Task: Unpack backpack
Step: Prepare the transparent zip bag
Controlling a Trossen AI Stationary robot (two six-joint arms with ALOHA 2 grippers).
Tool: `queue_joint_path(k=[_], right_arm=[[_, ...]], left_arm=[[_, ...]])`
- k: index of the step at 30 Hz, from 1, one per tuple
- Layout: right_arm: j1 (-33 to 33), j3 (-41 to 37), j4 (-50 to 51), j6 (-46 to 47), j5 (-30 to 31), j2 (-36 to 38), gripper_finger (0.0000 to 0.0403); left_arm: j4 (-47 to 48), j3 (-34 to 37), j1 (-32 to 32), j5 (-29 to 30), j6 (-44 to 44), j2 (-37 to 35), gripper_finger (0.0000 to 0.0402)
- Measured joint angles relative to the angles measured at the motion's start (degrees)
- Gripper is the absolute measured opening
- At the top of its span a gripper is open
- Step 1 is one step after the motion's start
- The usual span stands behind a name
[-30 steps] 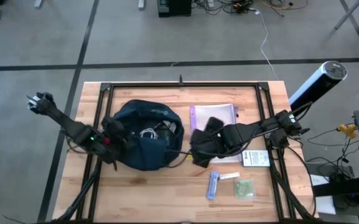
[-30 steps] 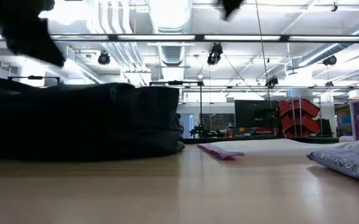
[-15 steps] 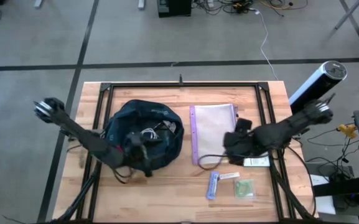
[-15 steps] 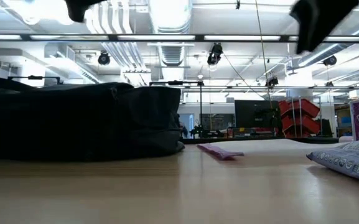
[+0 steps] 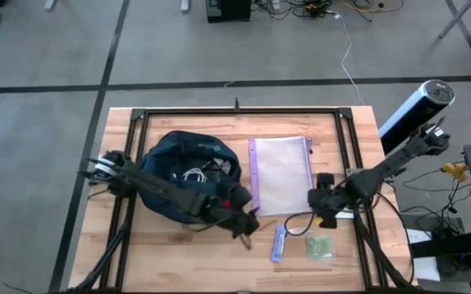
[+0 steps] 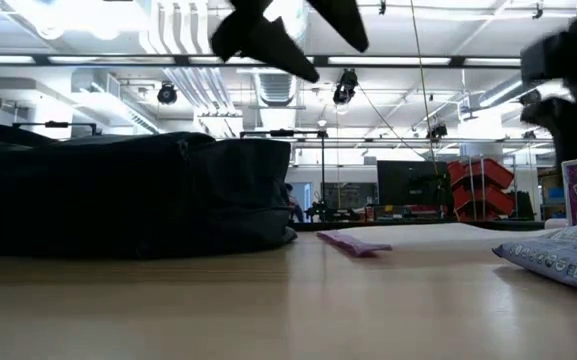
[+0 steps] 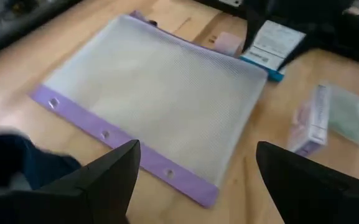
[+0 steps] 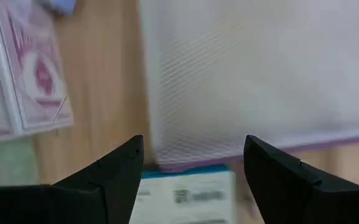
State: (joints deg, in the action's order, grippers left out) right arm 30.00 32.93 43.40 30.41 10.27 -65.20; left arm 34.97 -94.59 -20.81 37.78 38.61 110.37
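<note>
Where I look straight down, the backpack [image 5: 190,174] lies on the table's left half, rounded, no clear long axis, mouth upward showing white cords [image 5: 194,173]; a clear purple-edged pouch [image 5: 282,174] lies just beside it on the right; the left gripper [image 5: 247,222] reaches past the bag's near corner, fingers parted, empty; the right gripper [image 5: 323,204] hovers off the pouch's near right corner, near a lilac packet [image 5: 280,242], a green packet [image 5: 321,247] and a white card [image 5: 343,212]; at table height, the backpack [image 6: 128,195] is a low dark mound at left; the left wrist shows the pouch [image 7: 154,106] between spread fingers; the right wrist shows spread fingers above the pouch's edge [image 8: 254,81], holding nothing.
</note>
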Motion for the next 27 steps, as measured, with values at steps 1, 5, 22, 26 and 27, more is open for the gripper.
queue_joint_path(k=[1,5,22,26,27], right_arm=[[0.0,-0.8,-0.7,-0.5,-0.1,-1.0,0.0249],[-0.8,-2.3,-2.9,-1.5,1.5,-5.4,0.0244],[-5.6,3.3,-15.5,-7.5,4.7,-17.5,0.0016],[-7.8,8.4,-14.8,-10.2,5.7,-16.4,0.0009],[-8.3,9.7,-14.7,-11.0,5.8,-16.2,0.0006]], left_arm=[[0.2,-1.6,0.1,0.0,-1.7,0.6,0.031],[0.2,-4.8,0.1,0.5,-6.5,1.5,0.031],[8.6,-1.5,-0.7,5.1,-6.3,-3.4,0.031],[6.7,2.5,-0.8,4.6,-6.2,-4.9,0.031],[6.1,3.5,-0.8,4.5,-6.3,-5.2,0.031]])
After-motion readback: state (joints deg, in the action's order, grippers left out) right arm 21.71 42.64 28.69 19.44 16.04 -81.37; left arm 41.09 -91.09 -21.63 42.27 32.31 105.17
